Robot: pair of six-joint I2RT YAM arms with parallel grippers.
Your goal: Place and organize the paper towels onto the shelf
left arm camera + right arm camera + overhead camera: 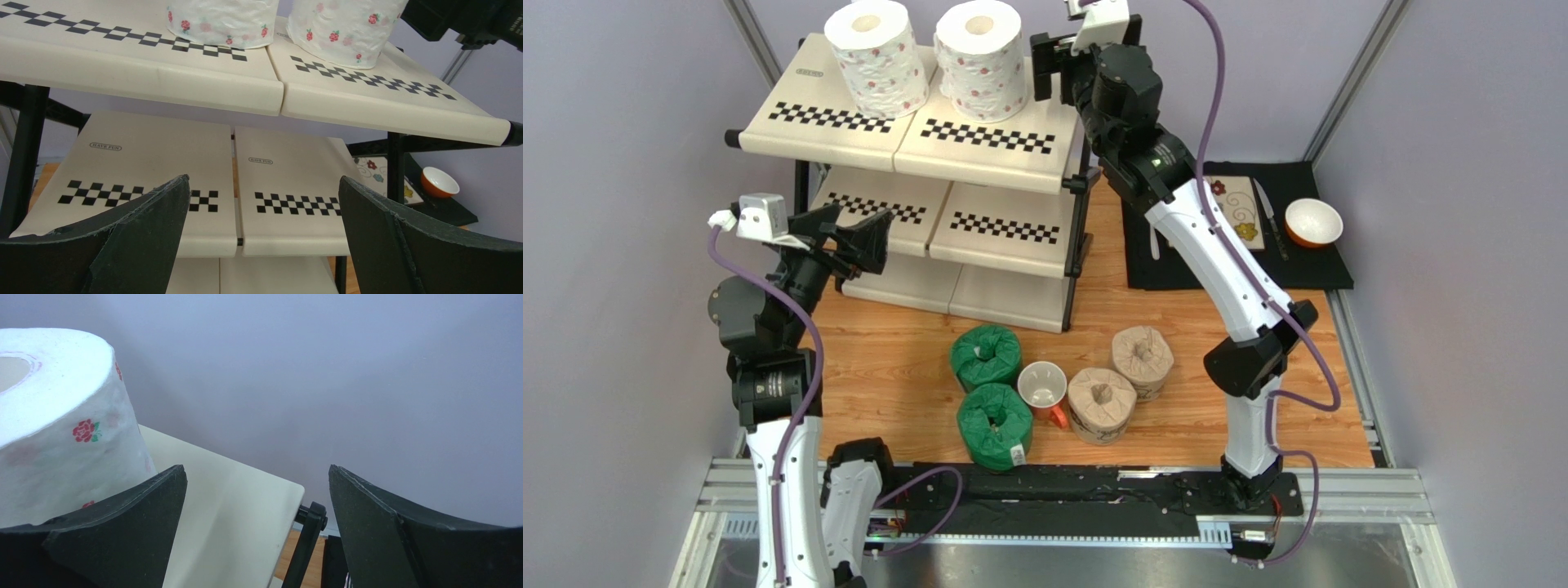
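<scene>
Two white floral paper towel rolls point(876, 55) point(981, 55) stand upright side by side on the top tier of the shelf point(928, 137). Two green rolls point(986, 357) point(995, 425) and two tan rolls point(1143, 359) point(1101, 404) lie on the wooden table in front of the shelf. My left gripper point(860, 233) is open and empty at the shelf's left front, facing the bare middle tier point(288, 177). My right gripper point(1048, 67) is open and empty just right of the right floral roll point(55, 416), above the top tier's right end point(233, 502).
A white mug with a red handle point(1043, 387) stands between the green and tan rolls. A black placemat point(1308, 263) at the right holds an orange bowl point(1313, 222), a flowered card and cutlery. Grey walls close in on the shelf's back and sides.
</scene>
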